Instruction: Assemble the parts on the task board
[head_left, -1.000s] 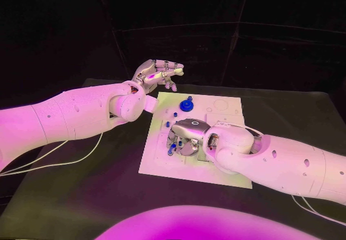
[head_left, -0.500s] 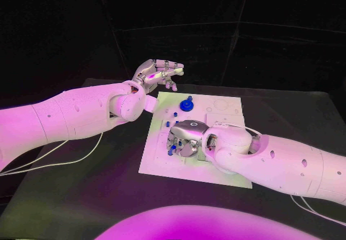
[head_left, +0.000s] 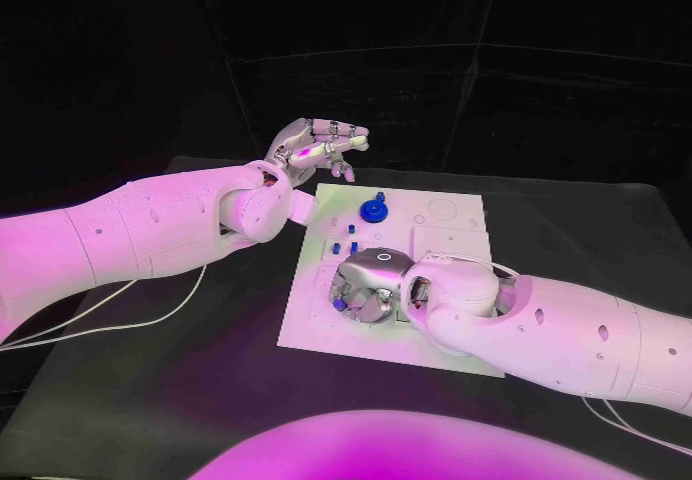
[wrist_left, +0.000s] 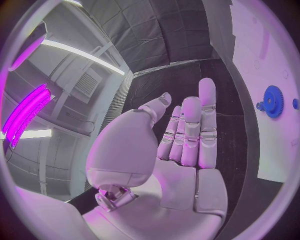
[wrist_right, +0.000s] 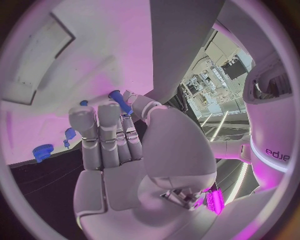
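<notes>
The white task board (head_left: 433, 345) lies in the middle of the black table. My right hand (head_left: 365, 285) is low over the board's left middle and pinches a small blue peg (wrist_right: 120, 101) between thumb and fingertips (wrist_right: 107, 112); the peg (head_left: 339, 300) shows at the hand's left edge. A blue gear (head_left: 374, 210) stands on the far part of the board, also seen as the gear (wrist_left: 272, 101) and the gear (wrist_right: 42, 151). Three small blue pegs (head_left: 343, 244) stand between the gear and my right hand. My left hand (head_left: 315, 146) is raised beyond the board's far left corner, fingers apart, holding nothing.
The board has a raised square block (head_left: 450, 214) with holes at its far right. A white cable (head_left: 144, 320) runs over the table on the left under my left arm. The black table (head_left: 577, 220) stretches to the right of the board.
My right hand has slid a little nearer and to the left over the board, still with the peg in its fingers. The left hand has stayed where it was.
</notes>
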